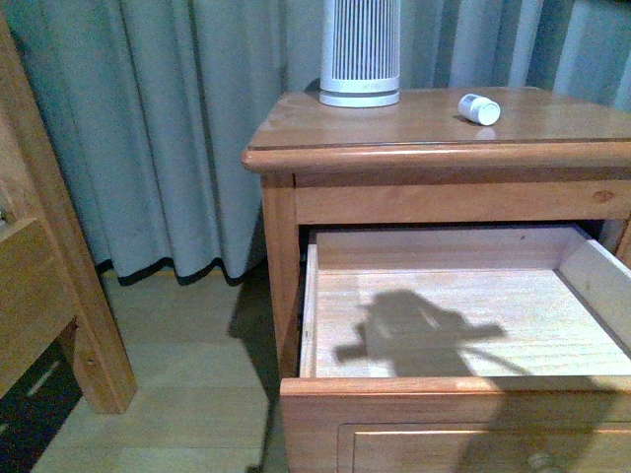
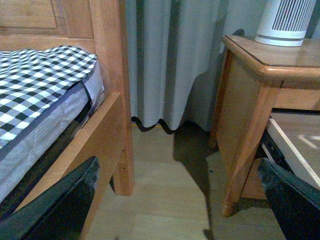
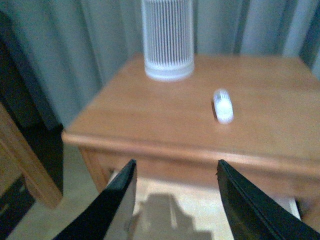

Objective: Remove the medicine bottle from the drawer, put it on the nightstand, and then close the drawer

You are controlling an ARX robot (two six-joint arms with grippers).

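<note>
The small white medicine bottle (image 1: 479, 108) lies on its side on the nightstand (image 1: 325, 133) top, right of middle; it also shows in the right wrist view (image 3: 223, 105). The upper drawer (image 1: 325, 399) is pulled wide open; its pale inside holds only a shadow. My right gripper (image 3: 176, 169) is open and empty, above the open drawer, short of the nightstand's front edge. My left gripper (image 2: 177, 167) is open and empty, low over the floor between the bed and the nightstand (image 2: 250, 100). Neither arm shows in the front view.
A large white ribbed device (image 1: 360, 49) stands at the back of the nightstand top. A wooden bed frame (image 1: 49, 256) with a checked mattress (image 2: 35, 80) is at the left. Grey curtains (image 1: 168, 118) hang behind. Wood floor (image 2: 165, 200) lies between bed and nightstand.
</note>
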